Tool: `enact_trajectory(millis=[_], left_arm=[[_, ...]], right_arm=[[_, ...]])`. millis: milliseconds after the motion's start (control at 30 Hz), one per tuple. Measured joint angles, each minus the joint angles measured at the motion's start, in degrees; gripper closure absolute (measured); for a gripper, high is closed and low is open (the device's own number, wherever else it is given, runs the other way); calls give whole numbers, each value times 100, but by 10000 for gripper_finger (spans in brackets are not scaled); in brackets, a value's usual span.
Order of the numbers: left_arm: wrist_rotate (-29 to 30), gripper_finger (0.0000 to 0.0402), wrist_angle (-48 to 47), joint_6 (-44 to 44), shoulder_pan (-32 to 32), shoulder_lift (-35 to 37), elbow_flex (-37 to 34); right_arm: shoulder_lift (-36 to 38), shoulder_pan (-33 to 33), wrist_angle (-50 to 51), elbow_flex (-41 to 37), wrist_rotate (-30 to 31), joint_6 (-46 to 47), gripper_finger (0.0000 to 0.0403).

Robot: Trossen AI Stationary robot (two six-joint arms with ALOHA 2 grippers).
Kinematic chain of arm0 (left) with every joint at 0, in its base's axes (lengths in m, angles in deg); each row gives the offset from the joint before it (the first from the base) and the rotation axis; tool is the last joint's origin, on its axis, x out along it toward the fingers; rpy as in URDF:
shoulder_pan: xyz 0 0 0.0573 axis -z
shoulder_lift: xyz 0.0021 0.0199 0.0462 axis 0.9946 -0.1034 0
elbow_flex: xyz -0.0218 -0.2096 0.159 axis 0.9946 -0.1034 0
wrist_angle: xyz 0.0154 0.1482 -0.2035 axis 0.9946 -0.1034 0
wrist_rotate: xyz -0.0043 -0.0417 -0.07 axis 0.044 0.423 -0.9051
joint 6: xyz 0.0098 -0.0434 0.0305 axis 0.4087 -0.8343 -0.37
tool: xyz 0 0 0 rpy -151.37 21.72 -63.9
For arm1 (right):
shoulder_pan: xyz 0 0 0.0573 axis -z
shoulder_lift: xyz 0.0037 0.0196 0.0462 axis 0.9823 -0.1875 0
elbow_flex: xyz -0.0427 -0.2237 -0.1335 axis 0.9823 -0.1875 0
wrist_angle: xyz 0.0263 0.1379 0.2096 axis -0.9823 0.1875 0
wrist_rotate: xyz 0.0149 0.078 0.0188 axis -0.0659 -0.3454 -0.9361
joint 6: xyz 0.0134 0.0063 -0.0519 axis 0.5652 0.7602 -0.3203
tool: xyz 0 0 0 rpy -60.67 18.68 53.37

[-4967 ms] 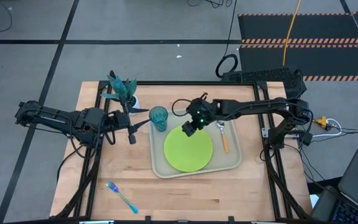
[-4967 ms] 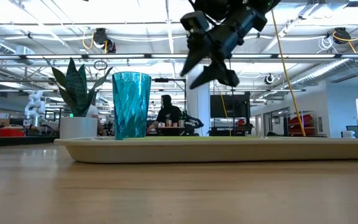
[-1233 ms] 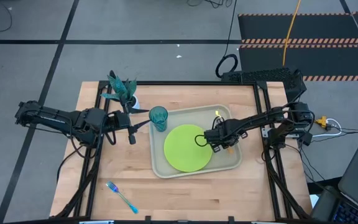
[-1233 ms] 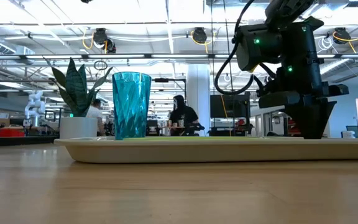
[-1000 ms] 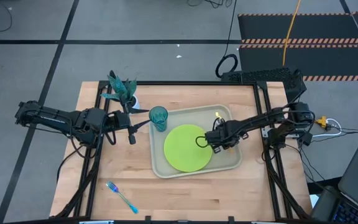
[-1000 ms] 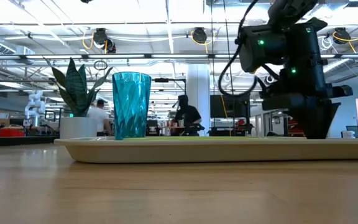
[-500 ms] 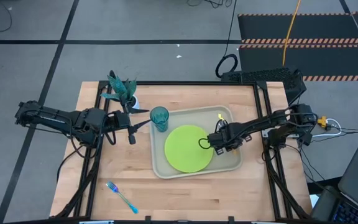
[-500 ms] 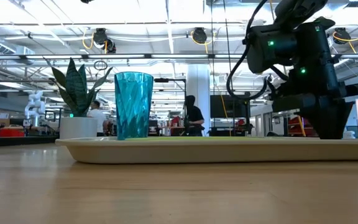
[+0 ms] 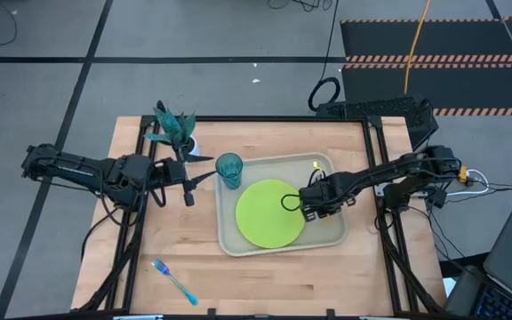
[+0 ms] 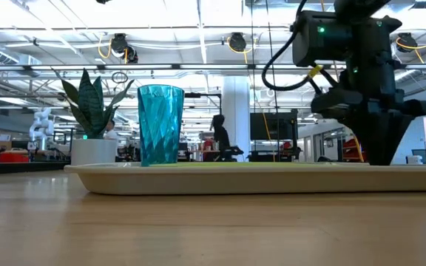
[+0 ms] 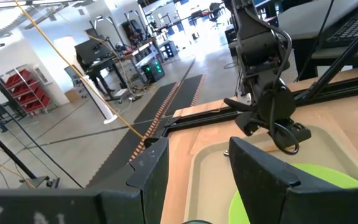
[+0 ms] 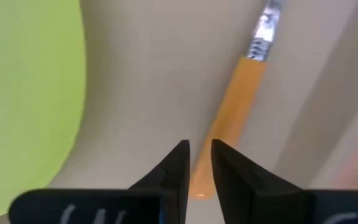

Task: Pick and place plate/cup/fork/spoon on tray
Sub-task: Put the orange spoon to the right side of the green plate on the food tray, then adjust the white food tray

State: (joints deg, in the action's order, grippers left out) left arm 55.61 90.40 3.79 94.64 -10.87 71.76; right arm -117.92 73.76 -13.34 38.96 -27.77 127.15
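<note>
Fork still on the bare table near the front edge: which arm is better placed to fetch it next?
Probably the left. The fork lies on the left half of the table, off the tray. The left gripper hovers free on that side, while the right gripper is down over the spoon.

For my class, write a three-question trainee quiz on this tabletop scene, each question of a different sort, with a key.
1. True or false: the fork lies on the tray.
2. Which stands at the tray's corner nearest the left gripper? A cup B plate C spoon
3. Fill in: the right gripper is low over the ____.

Key: 1 false: it lies on the bare table. 2 A. 3 tray, beside the plate.
</note>
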Motion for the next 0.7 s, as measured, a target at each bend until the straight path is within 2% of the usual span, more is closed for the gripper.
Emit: enact_trajectory(millis=[300,500,700], left_arm=[[0,229,0,1,-1,-1,0],[0,229,-1,-1,1,1,0],[0,229,1,-3,1,0,0]], right_arm=[[4,0,93,4,56,-121,346],[141,7,394,4,484,-142,346],[790,7,1144,11,1123,153,346]])
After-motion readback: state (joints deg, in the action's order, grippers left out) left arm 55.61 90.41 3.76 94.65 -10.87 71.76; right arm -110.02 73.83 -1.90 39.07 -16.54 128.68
